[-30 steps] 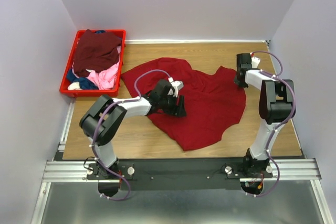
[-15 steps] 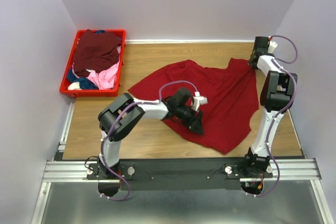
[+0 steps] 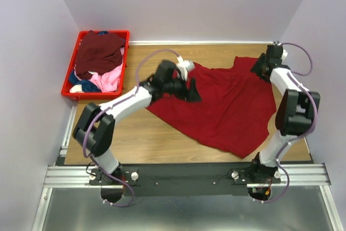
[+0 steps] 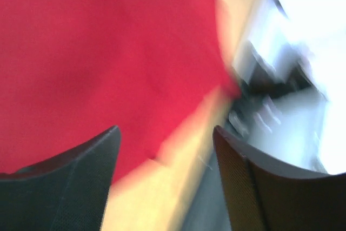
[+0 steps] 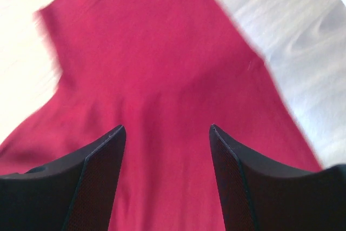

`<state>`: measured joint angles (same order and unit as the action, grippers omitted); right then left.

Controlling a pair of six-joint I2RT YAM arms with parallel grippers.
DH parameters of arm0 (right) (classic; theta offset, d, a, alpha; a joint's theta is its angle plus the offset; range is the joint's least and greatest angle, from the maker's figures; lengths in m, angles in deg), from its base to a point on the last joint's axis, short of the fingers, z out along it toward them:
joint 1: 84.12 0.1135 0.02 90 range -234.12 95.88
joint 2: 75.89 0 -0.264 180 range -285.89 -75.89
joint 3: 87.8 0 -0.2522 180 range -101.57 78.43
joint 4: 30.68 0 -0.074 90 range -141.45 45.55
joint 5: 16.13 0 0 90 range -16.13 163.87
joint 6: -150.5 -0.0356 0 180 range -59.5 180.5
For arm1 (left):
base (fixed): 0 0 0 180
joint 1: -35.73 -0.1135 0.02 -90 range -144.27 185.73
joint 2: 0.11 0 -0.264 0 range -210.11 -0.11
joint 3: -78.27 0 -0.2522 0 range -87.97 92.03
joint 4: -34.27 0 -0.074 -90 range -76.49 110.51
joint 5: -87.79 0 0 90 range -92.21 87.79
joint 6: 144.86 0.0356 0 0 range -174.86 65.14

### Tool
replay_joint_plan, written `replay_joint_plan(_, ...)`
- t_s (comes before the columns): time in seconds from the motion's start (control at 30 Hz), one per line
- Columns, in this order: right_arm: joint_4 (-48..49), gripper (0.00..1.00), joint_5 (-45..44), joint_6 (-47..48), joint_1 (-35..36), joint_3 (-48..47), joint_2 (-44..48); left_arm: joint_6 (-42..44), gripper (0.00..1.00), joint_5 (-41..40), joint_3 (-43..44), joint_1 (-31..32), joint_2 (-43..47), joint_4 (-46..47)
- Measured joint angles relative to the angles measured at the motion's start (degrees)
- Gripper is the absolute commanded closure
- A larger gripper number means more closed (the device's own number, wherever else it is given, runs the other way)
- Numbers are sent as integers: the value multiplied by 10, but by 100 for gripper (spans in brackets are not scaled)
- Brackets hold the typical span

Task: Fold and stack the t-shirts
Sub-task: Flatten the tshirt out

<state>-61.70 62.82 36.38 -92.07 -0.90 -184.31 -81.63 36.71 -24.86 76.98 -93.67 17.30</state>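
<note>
A bright red t-shirt lies spread over the middle and right of the wooden table. My left gripper is at the shirt's back left edge; in the left wrist view it is open and empty, with blurred red cloth and bare wood under it. My right gripper is over the shirt's back right corner; in the right wrist view it is open above the red cloth and holds nothing. A dark maroon shirt, a pink one and a blue one lie heaped in the crate.
The red plastic crate stands at the table's back left corner. Bare wood shows at the front left. Walls close in the left, back and right sides. A metal rail runs along the near edge.
My left gripper has swung from the shirt's front middle to its back left edge. The shirt has spread out toward the right. My right gripper has moved up from the back right corner.
</note>
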Motion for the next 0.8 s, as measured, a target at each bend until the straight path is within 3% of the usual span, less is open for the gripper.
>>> replay_joint_plan(0.1, 5, 30, 25, -14, 12, 66, 79, 28, 32, -101, 92, -72, -43, -19)
replay_joint_plan(0.2, 27, 31, 45, -27, 41, 151, 148, 54, 69, -177, 201, -108, -144, -34)
replay_joint_plan(0.27, 35, 31, 61, -34, 56, 196, 171, 66, 80, -198, 241, -115, -198, -47)
replay_joint_plan(0.37, 37, 32, 80, -42, 68, 262, 181, 76, 81, -227, 269, -120, -272, -78)
replay_joint_plan(0.5, 36, 32, 90, -46, 69, 303, 181, 83, 81, -250, 244, -127, -287, -114)
replay_joint_plan(0.67, 42, 32, 103, -50, 73, 310, 182, 84, 82, -254, 174, -132, -249, -104)
replay_joint_plan(0.7, 43, 31, 106, -50, 74, 312, 184, 83, 88, -252, 148, -133, -233, -97)
replay_joint_plan(0.8, 43, 31, 110, -50, 76, 318, 189, 85, 89, -240, 77, -129, -185, -88)
